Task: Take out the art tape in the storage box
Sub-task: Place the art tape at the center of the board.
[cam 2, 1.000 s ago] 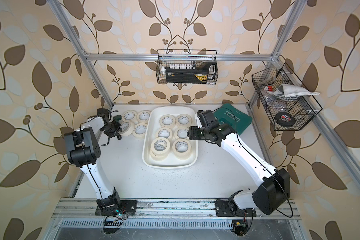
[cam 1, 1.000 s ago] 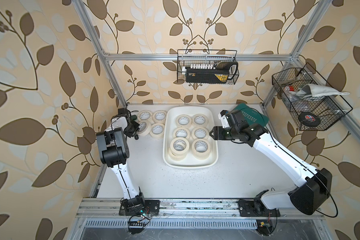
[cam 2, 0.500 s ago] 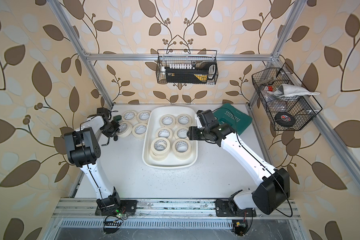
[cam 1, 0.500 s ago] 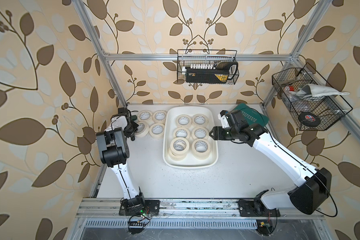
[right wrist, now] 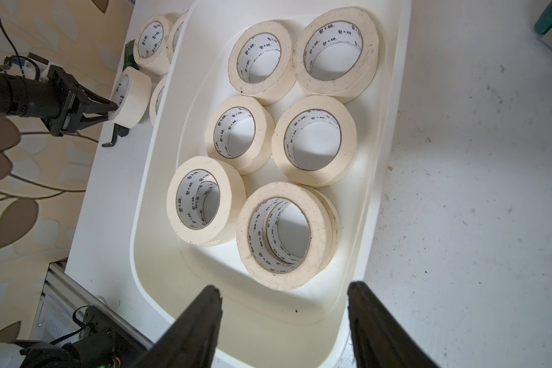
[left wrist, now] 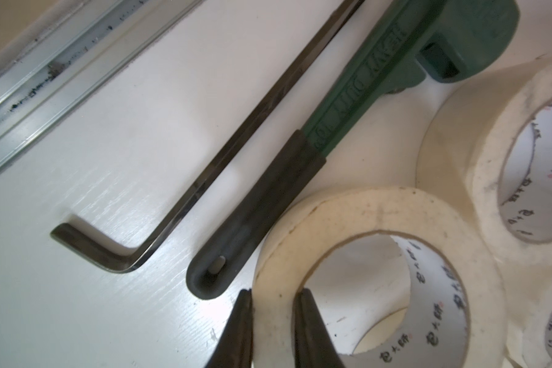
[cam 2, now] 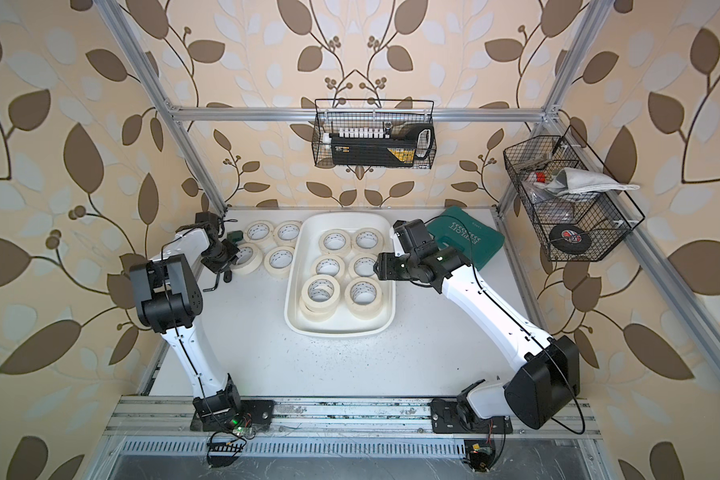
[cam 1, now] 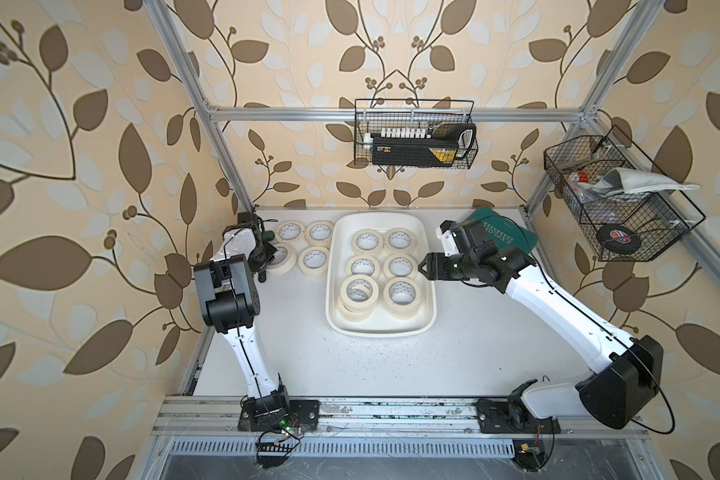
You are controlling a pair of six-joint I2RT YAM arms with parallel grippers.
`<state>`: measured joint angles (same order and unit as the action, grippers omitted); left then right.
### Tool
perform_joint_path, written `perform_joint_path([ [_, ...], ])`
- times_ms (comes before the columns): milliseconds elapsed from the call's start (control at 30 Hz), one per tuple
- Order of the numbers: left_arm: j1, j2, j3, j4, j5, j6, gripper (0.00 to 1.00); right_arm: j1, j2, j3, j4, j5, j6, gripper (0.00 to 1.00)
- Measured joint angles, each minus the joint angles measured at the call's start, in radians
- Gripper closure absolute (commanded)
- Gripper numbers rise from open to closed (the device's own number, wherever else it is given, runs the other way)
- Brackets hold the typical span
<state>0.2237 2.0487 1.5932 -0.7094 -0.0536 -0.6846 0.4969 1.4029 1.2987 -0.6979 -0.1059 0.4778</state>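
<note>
The storage box (cam 1: 381,330) (cam 2: 337,330) is a white tub at mid-table holding several cream art tape rolls (cam 1: 400,266) (right wrist: 313,140), some stacked. Left of it, three more rolls (cam 1: 314,259) lie on the table. A further roll (cam 1: 283,259) (cam 2: 250,257) (left wrist: 380,216) is pinched through its wall by my left gripper (cam 1: 269,259) (left wrist: 274,306), one finger inside the ring and one outside. That roll looks slightly tilted in the right wrist view. My right gripper (cam 1: 422,266) (right wrist: 281,290) hangs open over the box's right rim (right wrist: 392,159), holding nothing.
A green pipe wrench (left wrist: 364,79) and a black hex key (left wrist: 172,207) lie beside the held roll, near the left frame rail. A teal tool case (cam 1: 504,237) sits behind the right arm. Wire baskets hang at the back (cam 1: 414,141) and right (cam 1: 616,203).
</note>
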Motion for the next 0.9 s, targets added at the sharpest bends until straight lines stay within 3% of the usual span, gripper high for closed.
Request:
perform_joint_path([
  [167, -0.018, 0.028, 0.017, -0.001, -0.036, 0.003, 0.97, 0.0, 0.0, 0.0, 0.0, 0.0, 0.0, 0.35],
  [367, -0.037, 0.028, 0.02, -0.004, -0.054, 0.005, 0.77, 0.0, 0.0, -0.002, 0.002, 0.0, 0.0, 0.35],
  [900, -0.064, 0.01, 0.02, -0.031, -0.041, 0.003, 0.51, 0.0, 0.0, -0.008, 0.005, -0.004, 0.0, 0.35],
])
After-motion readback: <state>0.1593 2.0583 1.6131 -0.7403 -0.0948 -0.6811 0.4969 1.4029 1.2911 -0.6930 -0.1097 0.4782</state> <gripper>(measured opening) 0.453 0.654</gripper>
